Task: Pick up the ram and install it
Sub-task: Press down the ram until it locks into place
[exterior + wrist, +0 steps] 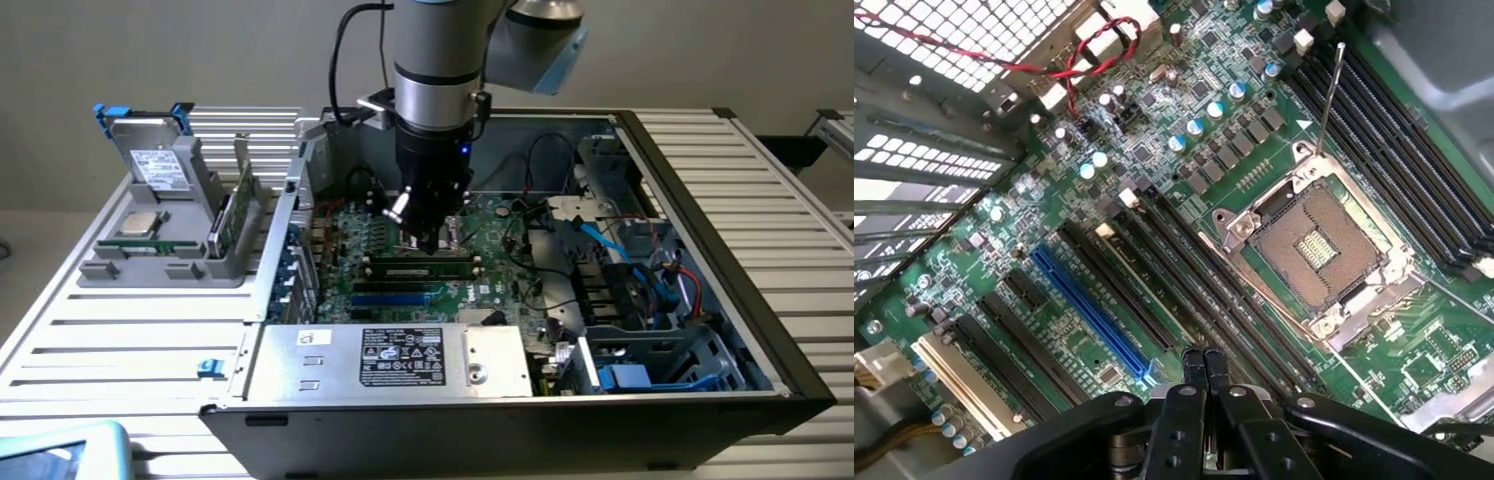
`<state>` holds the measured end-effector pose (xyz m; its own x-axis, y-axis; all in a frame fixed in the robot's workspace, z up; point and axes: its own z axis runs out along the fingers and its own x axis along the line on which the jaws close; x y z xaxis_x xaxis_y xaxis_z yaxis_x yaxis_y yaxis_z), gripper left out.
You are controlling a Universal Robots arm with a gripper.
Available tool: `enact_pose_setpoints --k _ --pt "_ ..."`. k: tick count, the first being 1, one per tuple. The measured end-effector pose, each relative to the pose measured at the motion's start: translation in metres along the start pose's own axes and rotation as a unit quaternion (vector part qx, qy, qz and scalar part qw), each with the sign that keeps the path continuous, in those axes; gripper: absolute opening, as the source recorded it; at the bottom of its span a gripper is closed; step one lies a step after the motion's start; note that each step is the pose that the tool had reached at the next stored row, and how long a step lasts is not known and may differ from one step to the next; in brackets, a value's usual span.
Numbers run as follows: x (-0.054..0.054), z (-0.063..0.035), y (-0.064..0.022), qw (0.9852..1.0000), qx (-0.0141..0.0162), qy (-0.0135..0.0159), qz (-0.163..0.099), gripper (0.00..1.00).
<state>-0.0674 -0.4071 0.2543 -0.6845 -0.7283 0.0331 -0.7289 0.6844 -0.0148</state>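
My gripper [430,243] reaches down into the open computer case and hovers just over the large green motherboard [501,250]. In the wrist view its two black fingers [1204,362] are pressed together with nothing between them. Their tips hang over the long black slots [1184,290] between the blue slot [1094,310] and the open processor socket [1316,248]. A thin green board that looks like the ram [235,215] stands on edge in the grey holder [160,268], far off at the exterior view's left. Whether a stick sits in the slot under the fingers I cannot tell.
The case walls [694,200] enclose the board. A silver power supply [394,358] spans the near side, and cables and drive cages [641,290] crowd the exterior view's right. Red wires [1089,50] run near the case's perforated wall. The case stands on a slatted metal table [120,340].
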Motion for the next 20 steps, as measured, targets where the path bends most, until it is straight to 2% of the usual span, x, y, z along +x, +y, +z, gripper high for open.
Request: enact_pose_setpoints --k 5,10,15,20 --pt "0.0 0.0 0.0 0.9994 -0.0012 0.0005 0.035 0.11" --pt "0.0 0.0 0.0 0.9977 -0.0022 0.001 0.068 0.11" --pt "0.0 0.0 0.0 0.9947 -0.0034 0.0015 0.102 0.11" --pt "0.0 0.0 0.0 0.9909 -0.0043 0.0018 0.135 0.11"
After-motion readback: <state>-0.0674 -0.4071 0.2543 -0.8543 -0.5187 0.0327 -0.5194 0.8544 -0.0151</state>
